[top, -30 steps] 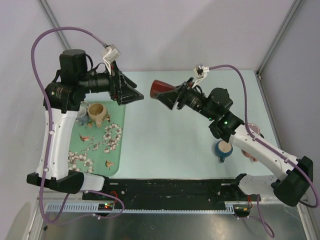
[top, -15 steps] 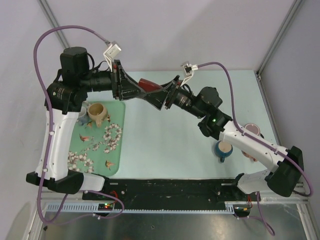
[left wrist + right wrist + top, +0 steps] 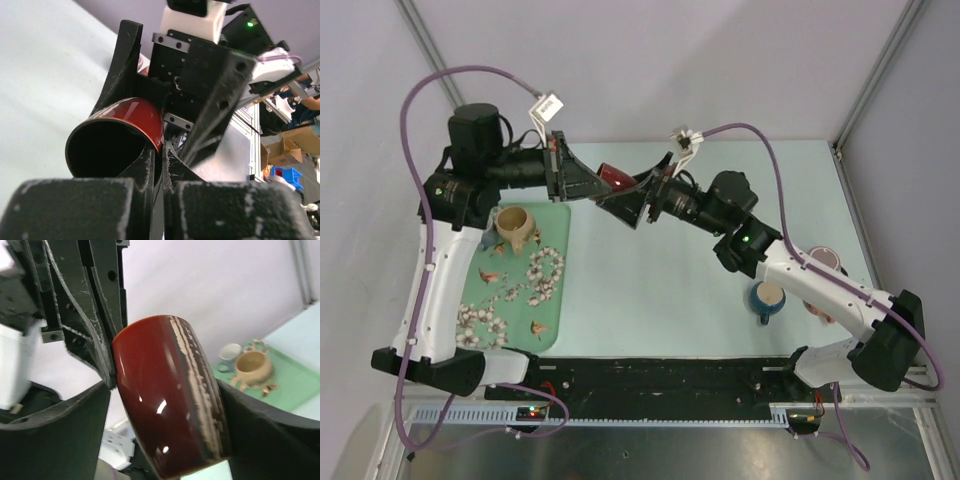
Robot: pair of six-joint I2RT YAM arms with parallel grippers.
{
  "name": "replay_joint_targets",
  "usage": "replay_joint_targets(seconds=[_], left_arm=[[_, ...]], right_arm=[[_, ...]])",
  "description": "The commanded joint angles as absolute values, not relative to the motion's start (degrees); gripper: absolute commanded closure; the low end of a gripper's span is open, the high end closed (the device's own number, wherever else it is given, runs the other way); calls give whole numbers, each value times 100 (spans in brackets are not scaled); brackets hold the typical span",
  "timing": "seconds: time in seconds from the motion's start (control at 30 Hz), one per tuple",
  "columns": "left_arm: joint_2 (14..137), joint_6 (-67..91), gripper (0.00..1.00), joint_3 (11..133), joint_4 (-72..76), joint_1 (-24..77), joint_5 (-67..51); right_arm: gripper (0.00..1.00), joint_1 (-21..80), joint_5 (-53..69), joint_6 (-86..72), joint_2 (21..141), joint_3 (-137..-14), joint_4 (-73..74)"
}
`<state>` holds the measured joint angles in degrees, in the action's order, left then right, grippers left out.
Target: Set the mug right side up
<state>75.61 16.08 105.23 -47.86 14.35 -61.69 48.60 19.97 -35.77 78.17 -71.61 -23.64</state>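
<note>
Mid-air over the worktop, the left gripper (image 3: 161, 152) is pinched tight on the rim of a red cup (image 3: 136, 112). The right gripper (image 3: 165, 387) flanks that cup; whether it grips is unclear. A tan mug (image 3: 513, 225) sits on the tray (image 3: 558, 312) by the left edge, mouth up.

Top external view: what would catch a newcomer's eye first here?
The two arms meet in mid-air above the middle of the table, with a glossy red cup between them. The left gripper is shut on its rim, and the right gripper has its fingers on either side of the cup's body. A tan mug stands upright on the green tray at the left.
</note>
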Motion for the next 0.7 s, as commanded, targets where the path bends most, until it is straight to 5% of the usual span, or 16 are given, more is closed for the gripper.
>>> replay_joint_targets(seconds=[0.0,0.33,0.67], left_arm=[[7573,1185,100,9902,-4882,1314,-4878],[7320,-1856,100,8205,-6028,926,160],[7576,-2955,100,6548,-5525,-1845,578]], right_arm=[[6,4936,1726,-2875,7948,-7470,-1429],[1,4922,424,-2095,7830,-7192,487],[1,4897,17,-1862,7404,-6706,738]])
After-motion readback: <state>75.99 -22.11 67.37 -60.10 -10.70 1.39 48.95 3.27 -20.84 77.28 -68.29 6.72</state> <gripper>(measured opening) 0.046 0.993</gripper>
